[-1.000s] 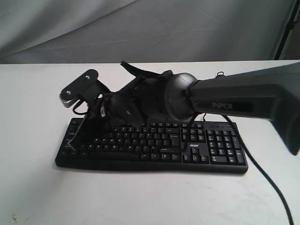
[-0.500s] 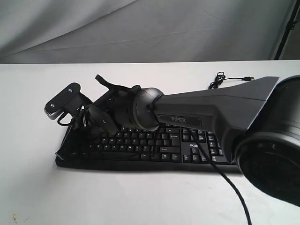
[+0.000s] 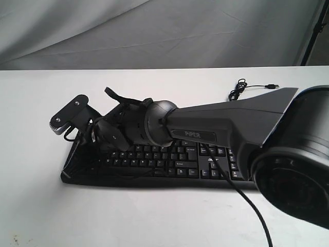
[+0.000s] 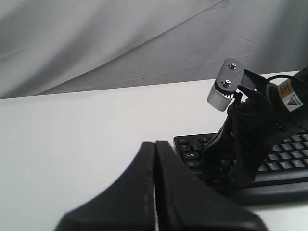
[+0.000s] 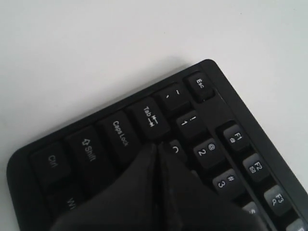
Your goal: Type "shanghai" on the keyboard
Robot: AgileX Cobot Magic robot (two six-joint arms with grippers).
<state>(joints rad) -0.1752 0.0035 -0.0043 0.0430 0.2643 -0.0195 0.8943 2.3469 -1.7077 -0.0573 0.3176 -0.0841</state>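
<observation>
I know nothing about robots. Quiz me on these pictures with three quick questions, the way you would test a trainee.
1. True or false: the right gripper has its fingers closed together over the keyboard.
2. Which part of the keyboard is the right gripper over?
A) the number pad end
B) the end with the Tab key
C) the space bar in the middle
3. Fill in the blank: in its own wrist view, the left gripper is ___ (open or shut), with the white table behind it.

Key: 1 true. 2 B. 3 shut.
</observation>
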